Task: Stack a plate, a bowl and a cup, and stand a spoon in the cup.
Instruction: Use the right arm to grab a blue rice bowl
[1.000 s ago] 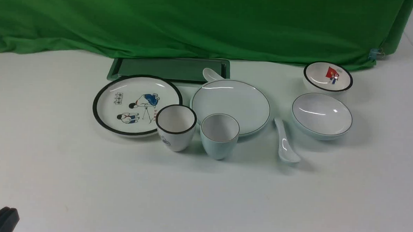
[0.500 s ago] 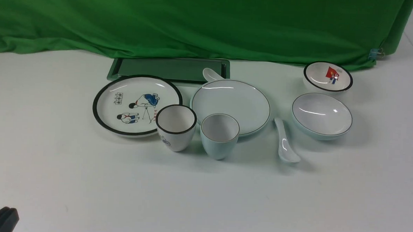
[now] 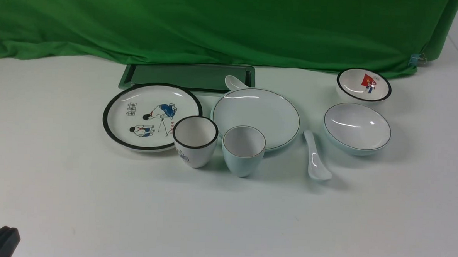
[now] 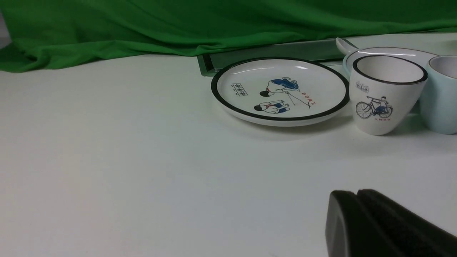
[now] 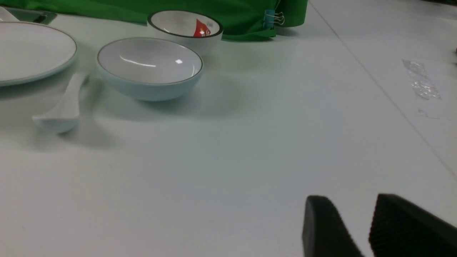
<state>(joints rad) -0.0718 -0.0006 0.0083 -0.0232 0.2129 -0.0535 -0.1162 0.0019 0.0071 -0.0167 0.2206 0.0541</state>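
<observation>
The plain pale plate (image 3: 256, 114) lay flat on the bench (image 3: 171, 218), behind the pale cup (image 3: 243, 150). The spoon (image 3: 317, 159) and wide pale bowl (image 3: 356, 128) lay to its right. The black-rimmed plate (image 3: 152, 117) was positioned left. Left pincer (image 4: 357, 192): tips together. Right pincer (image 5: 351, 198): tips apart, nothing between them.

Looks forward from between the two arms in the front view, set high and farthest back, facing down over the whole spread of dishes (image 3: 256, 116). Sits low and nearer in each wrist view — shares the pale blue-green plate (image 5: 34, 50) between both, at their edges.
</observation>
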